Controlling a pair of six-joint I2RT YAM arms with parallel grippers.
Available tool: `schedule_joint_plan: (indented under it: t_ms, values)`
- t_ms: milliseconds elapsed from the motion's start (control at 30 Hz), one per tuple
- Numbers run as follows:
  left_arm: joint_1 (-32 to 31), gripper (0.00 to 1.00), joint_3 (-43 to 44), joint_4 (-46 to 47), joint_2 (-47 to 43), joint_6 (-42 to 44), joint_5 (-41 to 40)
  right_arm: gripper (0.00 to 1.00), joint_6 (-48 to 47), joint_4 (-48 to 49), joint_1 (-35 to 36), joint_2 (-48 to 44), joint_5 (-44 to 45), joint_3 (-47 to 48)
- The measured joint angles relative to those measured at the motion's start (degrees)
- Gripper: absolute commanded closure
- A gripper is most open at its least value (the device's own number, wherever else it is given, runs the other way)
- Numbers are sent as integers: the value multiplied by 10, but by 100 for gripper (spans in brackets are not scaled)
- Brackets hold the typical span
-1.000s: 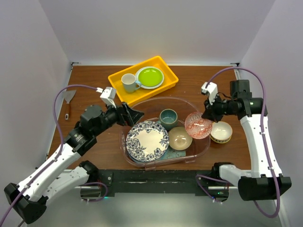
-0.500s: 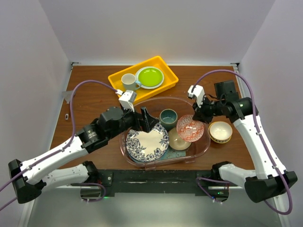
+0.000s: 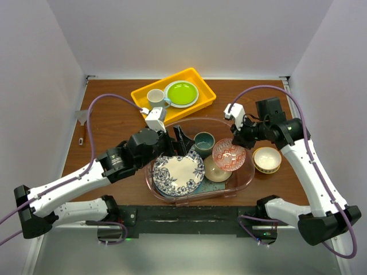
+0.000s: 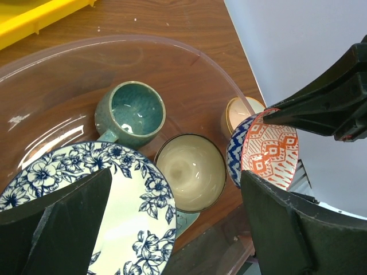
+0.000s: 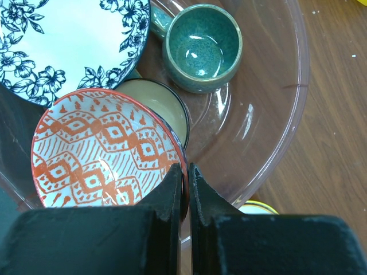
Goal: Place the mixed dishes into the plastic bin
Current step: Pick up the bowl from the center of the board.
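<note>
The plastic bin (image 3: pixel 248 179) holds a blue-floral plate (image 3: pixel 178 171), a dark teal mug (image 3: pixel 203 141) and a tan bowl (image 3: pixel 215 169). A strip of mint-green tray (image 4: pixel 184 220) shows under the plate. My right gripper (image 5: pixel 187 172) is shut on the rim of the red-patterned bowl (image 3: pixel 229 156). It holds the bowl tilted above the bin's right half, over the tan bowl (image 5: pixel 163 109). My left gripper (image 4: pixel 175 189) hangs open and holds nothing, above the bin's back left, over the plate (image 4: pixel 97 195) and the mug (image 4: pixel 131 112).
A cream bowl with a yellow rim (image 3: pixel 267 159) stands on the table just right of the bin. The yellow tray (image 3: pixel 202 80) at the back holds a white mug (image 3: pixel 155 99) and a lime-green plate (image 3: pixel 181 93). A scraper (image 3: pixel 84 123) lies at the far left.
My right gripper carried the red-patterned bowl left, from the bin's right rim to over its inside. My left arm swung right until its open gripper was over the bin.
</note>
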Motion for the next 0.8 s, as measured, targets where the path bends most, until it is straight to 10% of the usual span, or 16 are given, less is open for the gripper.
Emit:
schedule_joint_plan:
  t_ms: [800]
  values:
    - [-62, 0, 33, -36, 40, -41, -76, 100, 11, 7, 7, 4, 17, -5]
